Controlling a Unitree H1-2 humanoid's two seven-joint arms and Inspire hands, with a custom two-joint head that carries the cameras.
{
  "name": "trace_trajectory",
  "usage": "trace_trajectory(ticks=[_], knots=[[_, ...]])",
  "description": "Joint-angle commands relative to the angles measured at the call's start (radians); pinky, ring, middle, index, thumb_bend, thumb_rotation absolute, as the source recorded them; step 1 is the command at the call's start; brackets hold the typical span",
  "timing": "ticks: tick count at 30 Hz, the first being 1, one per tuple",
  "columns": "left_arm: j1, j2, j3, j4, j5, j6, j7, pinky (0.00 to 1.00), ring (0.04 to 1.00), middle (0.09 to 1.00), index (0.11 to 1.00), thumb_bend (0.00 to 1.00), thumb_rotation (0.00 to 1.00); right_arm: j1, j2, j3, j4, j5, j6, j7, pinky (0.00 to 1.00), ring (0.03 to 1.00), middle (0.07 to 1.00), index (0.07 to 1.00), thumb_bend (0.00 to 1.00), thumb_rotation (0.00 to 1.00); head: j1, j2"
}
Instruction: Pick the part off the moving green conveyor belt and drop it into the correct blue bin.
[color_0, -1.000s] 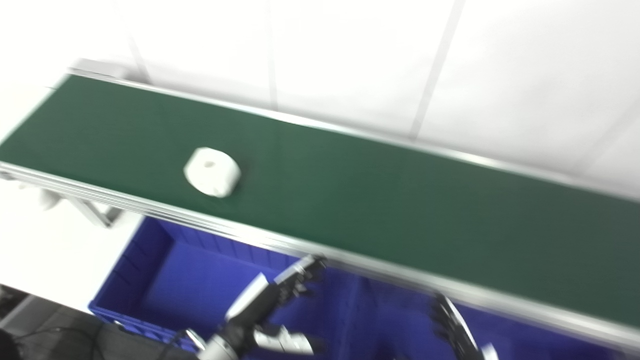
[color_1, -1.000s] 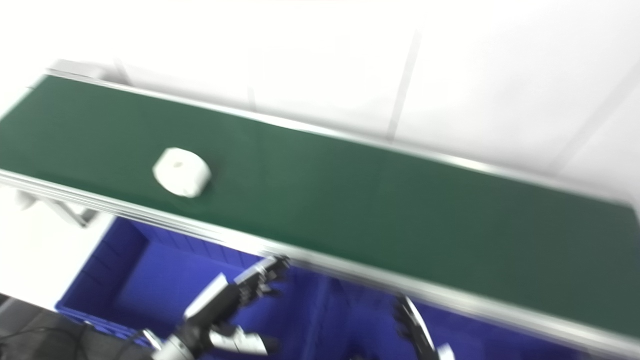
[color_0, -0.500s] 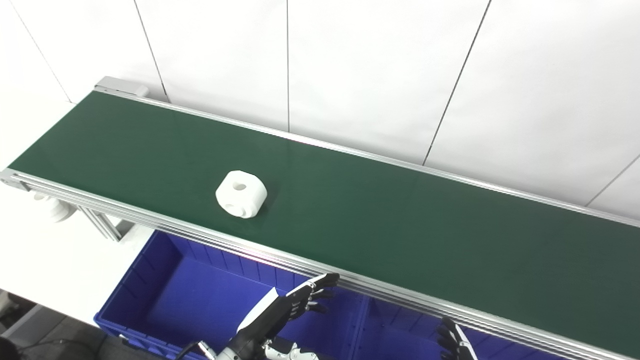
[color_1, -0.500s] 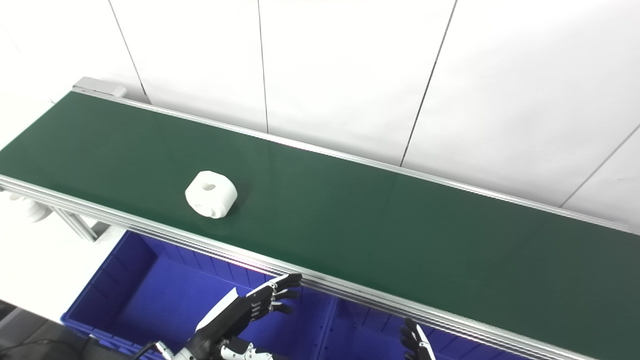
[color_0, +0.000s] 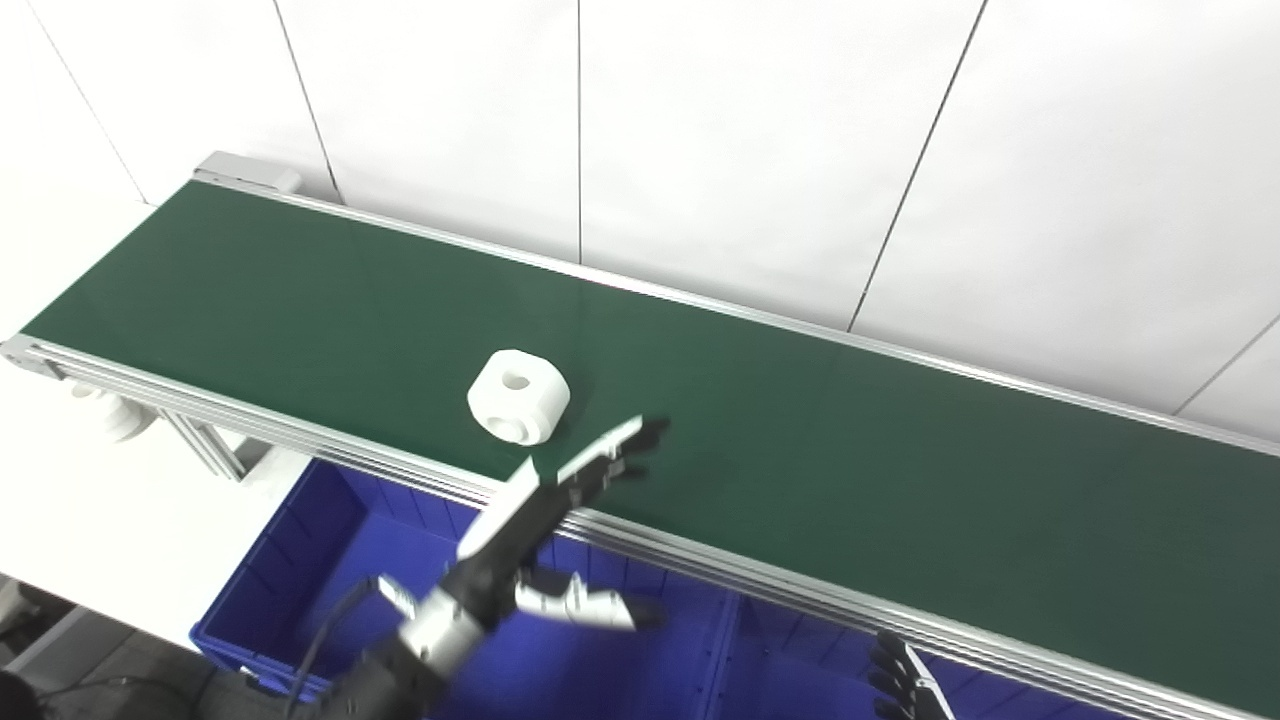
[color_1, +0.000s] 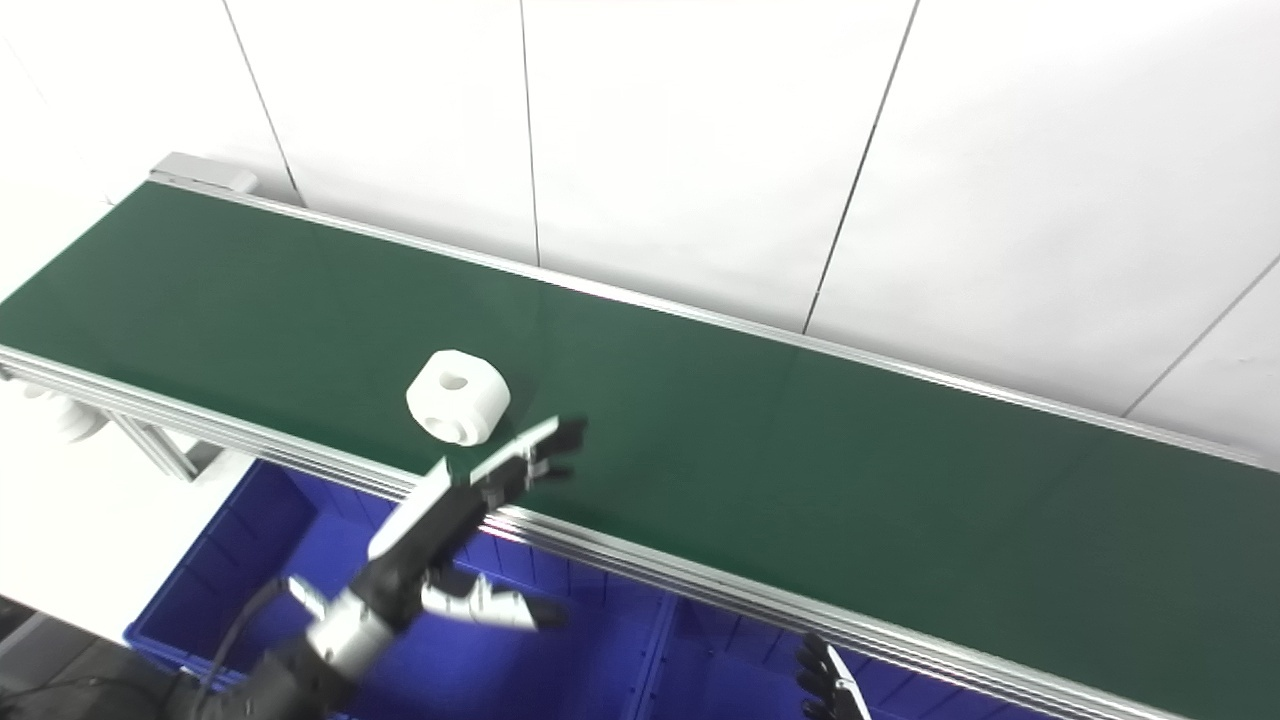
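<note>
The white part (color_0: 518, 396), a squat rounded block with a hole through its top and another in its side, lies on the green conveyor belt (color_0: 800, 450) near the front rail. It looks rigid, light and smooth, so pinching across its opposite rounded sides seems the surest hold. The left hand (color_0: 560, 490) hovers just beside it, fingers spread and empty, above the blue bin (color_0: 330, 520); only the right hand (color_0: 905, 685) fingertips show, seemingly apart.

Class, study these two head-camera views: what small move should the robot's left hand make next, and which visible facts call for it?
Probably a short reach forward and left, so the open left hand brackets the white part before closing. Its fingers are spread above the green belt, just right of the part and not touching it. The right hand sits low by the blue bin.
</note>
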Motion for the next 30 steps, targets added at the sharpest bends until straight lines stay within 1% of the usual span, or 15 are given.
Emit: trace_trajectory(ticks=[1, 2, 4, 7, 9, 11, 13, 16, 17, 19, 22, 25, 27, 30], knots=[[-0.060, 0.049, 0.028, -0.057, 0.023, 0.047, -0.005, 0.92, 0.972, 0.996, 0.977, 0.66, 0.32, -0.009, 0.006, 0.006, -0.026, 0.009, -0.050, 0.001, 0.76, 0.830, 0.860, 0.895, 0.71, 0.26, -0.001, -0.001], [-0.082, 0.068, 0.037, -0.060, 0.025, 0.064, -0.011, 0.93, 0.976, 0.996, 0.977, 0.66, 0.30, -0.011, 0.008, 0.007, -0.029, 0.006, -0.046, 0.002, 0.76, 0.829, 0.860, 0.895, 0.72, 0.26, -0.024, 0.014], [-0.128, 0.110, 0.051, -0.050, 0.031, 0.085, -0.022, 0.91, 0.962, 0.988, 0.975, 0.65, 0.24, -0.013, 0.013, 0.009, -0.031, -0.001, -0.042, -0.003, 0.74, 0.819, 0.852, 0.889, 0.73, 0.26, -0.034, 0.020], [-0.206, 0.159, 0.062, -0.009, 0.048, 0.126, -0.034, 0.89, 0.946, 0.967, 0.954, 0.68, 0.24, -0.019, 0.021, 0.008, -0.028, -0.001, -0.041, -0.008, 0.73, 0.814, 0.848, 0.880, 0.75, 0.26, -0.048, 0.024], [-0.248, 0.176, 0.064, 0.021, 0.027, 0.160, -0.045, 0.88, 0.940, 0.964, 0.949, 0.69, 0.23, -0.023, 0.025, 0.008, -0.027, -0.002, -0.041, -0.010, 0.73, 0.812, 0.848, 0.878, 0.75, 0.26, -0.054, 0.026], [-0.278, 0.188, 0.063, 0.051, 0.022, 0.175, -0.051, 0.87, 0.938, 0.964, 0.943, 0.70, 0.23, -0.026, 0.026, 0.008, -0.029, -0.001, -0.035, -0.007, 0.73, 0.814, 0.851, 0.880, 0.75, 0.27, -0.057, 0.028], [-0.308, 0.204, 0.058, 0.089, 0.062, 0.178, -0.043, 0.88, 0.938, 0.960, 0.940, 0.70, 0.27, -0.028, 0.027, 0.008, -0.028, 0.001, -0.035, -0.006, 0.73, 0.814, 0.852, 0.879, 0.75, 0.26, -0.055, 0.028], [-0.342, 0.221, 0.049, 0.134, 0.095, 0.180, -0.040, 0.90, 0.953, 0.968, 0.944, 0.72, 0.25, -0.031, 0.030, 0.009, -0.023, -0.002, -0.036, -0.008, 0.73, 0.810, 0.849, 0.878, 0.76, 0.25, -0.053, 0.029], [-0.356, 0.234, 0.041, 0.150, 0.124, 0.189, -0.042, 0.90, 0.954, 0.968, 0.943, 0.72, 0.25, -0.032, 0.032, 0.009, -0.021, -0.003, -0.037, -0.009, 0.73, 0.809, 0.849, 0.878, 0.76, 0.25, -0.051, 0.027], [-0.379, 0.254, 0.028, 0.172, 0.170, 0.210, -0.050, 0.90, 0.968, 0.974, 0.940, 0.74, 0.20, -0.033, 0.033, 0.008, -0.019, -0.005, -0.040, -0.012, 0.73, 0.807, 0.846, 0.875, 0.76, 0.26, -0.050, 0.027], [-0.408, 0.282, 0.001, 0.207, 0.233, 0.239, -0.064, 0.88, 0.972, 0.977, 0.943, 0.77, 0.15, -0.034, 0.036, 0.008, -0.021, -0.004, -0.041, -0.014, 0.73, 0.806, 0.843, 0.873, 0.76, 0.26, -0.047, 0.028], [-0.425, 0.295, -0.021, 0.221, 0.263, 0.280, -0.083, 0.88, 0.968, 0.980, 0.943, 0.78, 0.13, -0.036, 0.035, 0.008, -0.020, -0.003, -0.043, -0.014, 0.73, 0.806, 0.843, 0.873, 0.76, 0.26, -0.046, 0.029], [-0.439, 0.308, -0.048, 0.229, 0.304, 0.310, -0.105, 0.89, 0.970, 0.988, 0.939, 0.80, 0.12, -0.036, 0.035, 0.008, -0.020, -0.003, -0.045, -0.015, 0.73, 0.806, 0.842, 0.872, 0.76, 0.27, -0.044, 0.031], [-0.455, 0.324, -0.091, 0.269, 0.347, 0.300, -0.116, 0.90, 0.966, 0.991, 0.922, 0.83, 0.10, -0.032, 0.037, 0.007, -0.028, -0.004, -0.037, -0.017, 0.73, 0.806, 0.840, 0.871, 0.76, 0.27, -0.043, 0.034]])
